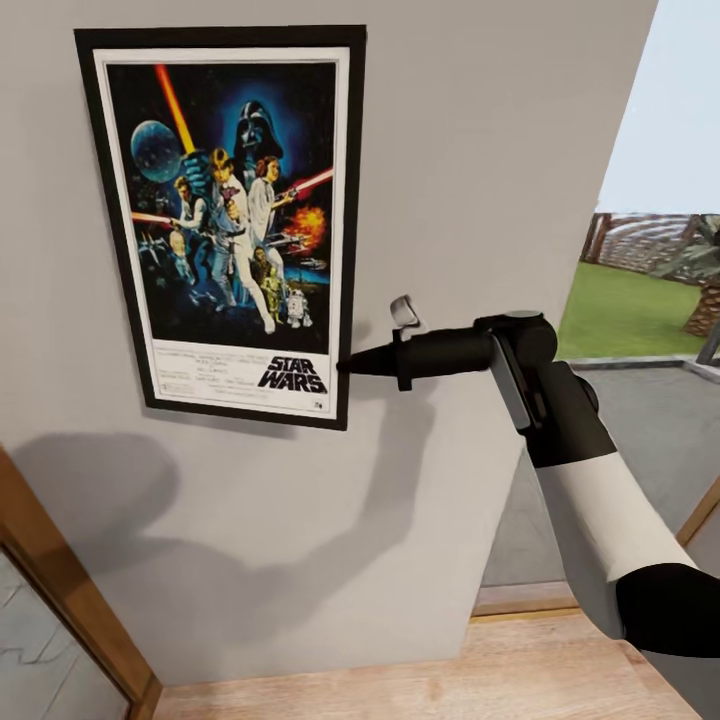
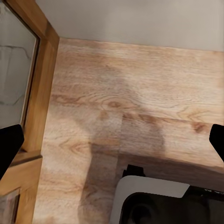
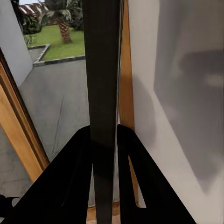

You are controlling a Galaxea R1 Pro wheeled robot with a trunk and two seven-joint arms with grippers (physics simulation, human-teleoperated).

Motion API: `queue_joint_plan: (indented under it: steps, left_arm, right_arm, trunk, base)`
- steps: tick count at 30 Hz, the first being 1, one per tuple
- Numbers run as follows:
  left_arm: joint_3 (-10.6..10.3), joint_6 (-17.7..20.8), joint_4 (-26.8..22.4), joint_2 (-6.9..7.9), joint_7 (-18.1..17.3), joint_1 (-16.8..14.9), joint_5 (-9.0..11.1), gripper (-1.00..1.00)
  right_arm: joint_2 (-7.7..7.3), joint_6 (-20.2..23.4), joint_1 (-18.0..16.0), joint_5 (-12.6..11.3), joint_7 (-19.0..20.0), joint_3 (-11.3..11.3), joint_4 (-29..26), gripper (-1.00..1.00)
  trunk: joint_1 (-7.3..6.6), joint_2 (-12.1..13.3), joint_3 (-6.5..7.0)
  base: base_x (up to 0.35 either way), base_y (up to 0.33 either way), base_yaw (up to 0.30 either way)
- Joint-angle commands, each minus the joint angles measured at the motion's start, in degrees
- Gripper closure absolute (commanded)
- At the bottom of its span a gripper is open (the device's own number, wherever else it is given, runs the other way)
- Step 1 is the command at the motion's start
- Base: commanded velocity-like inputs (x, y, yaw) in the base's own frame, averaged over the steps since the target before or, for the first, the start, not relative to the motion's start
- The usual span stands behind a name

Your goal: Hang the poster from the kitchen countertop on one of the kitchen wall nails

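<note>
poster, "STAR WARS" lettering, right pincer gripping edge

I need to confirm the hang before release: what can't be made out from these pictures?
- Wall nail: head view, hidden behind the black-framed Star Wars poster, so hooking is unconfirmed.
- Poster face: right wrist view, seen edge-on between the right end effector fingers.
- Left end effector: left wrist view, fingertips cut by the edges, over the wooden floor.

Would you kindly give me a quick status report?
Right claw shut on poster edge, poster just off wall. Left claw open over wood floor.
</note>
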Motion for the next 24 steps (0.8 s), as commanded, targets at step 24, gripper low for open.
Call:
queue_joint_plan:
  steps: [24]
  left_arm:
    - [0.26,-0.08,-0.02,-0.05,-0.33,-0.02,-0.60,-1.00]
  right_arm:
    - [-0.09,0.68,-0.07,-0.38,0.05,0.10,-0.64,1.00]
  trunk:
    - [0.04,-0.12,-0.12]
  base:
    - [0.000,0.049,0.000]
